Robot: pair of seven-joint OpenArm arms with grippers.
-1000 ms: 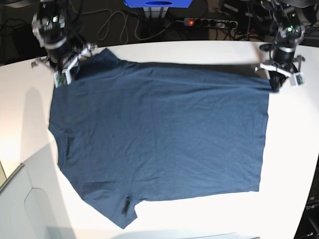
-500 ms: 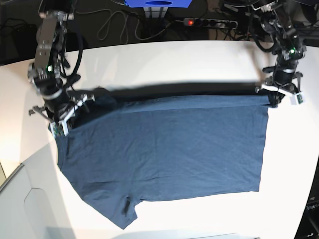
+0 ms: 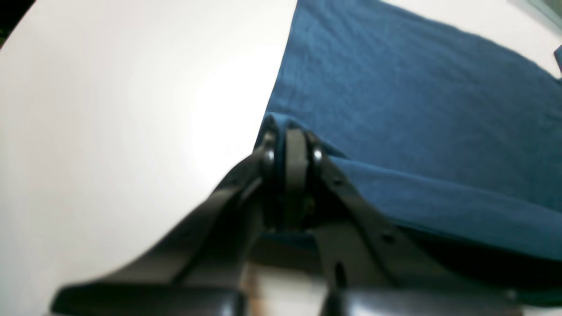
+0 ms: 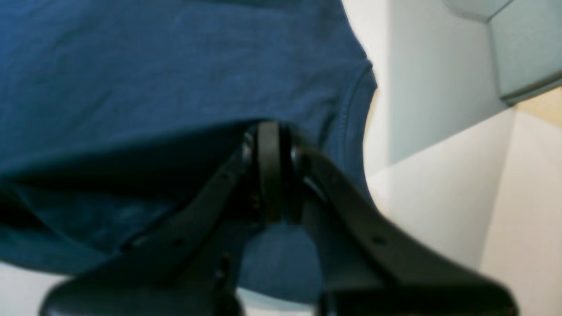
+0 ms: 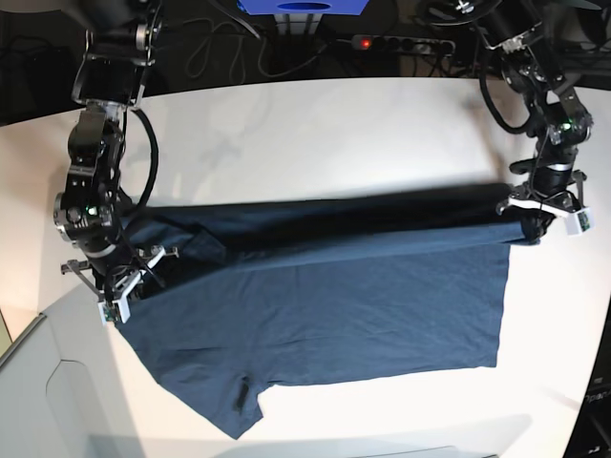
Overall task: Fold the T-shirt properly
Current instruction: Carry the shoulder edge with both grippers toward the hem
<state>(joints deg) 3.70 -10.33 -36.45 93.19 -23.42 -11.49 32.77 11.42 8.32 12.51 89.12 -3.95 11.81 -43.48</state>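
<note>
The soft, light T-shirt [image 5: 325, 305] is lying on the white table [image 5: 315, 124]; the left gripper [image 5: 537, 225] and right gripper [image 5: 119, 284] are each pinching its far edge tight at a corner; it is going to sag between them.

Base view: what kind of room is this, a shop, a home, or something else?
Probably a robotics lab or test bench, not a home. Two robot arms, each with its pincer shut on a T-shirt, work over a bare white table, and behind it lie loose cables and a power strip.
</note>
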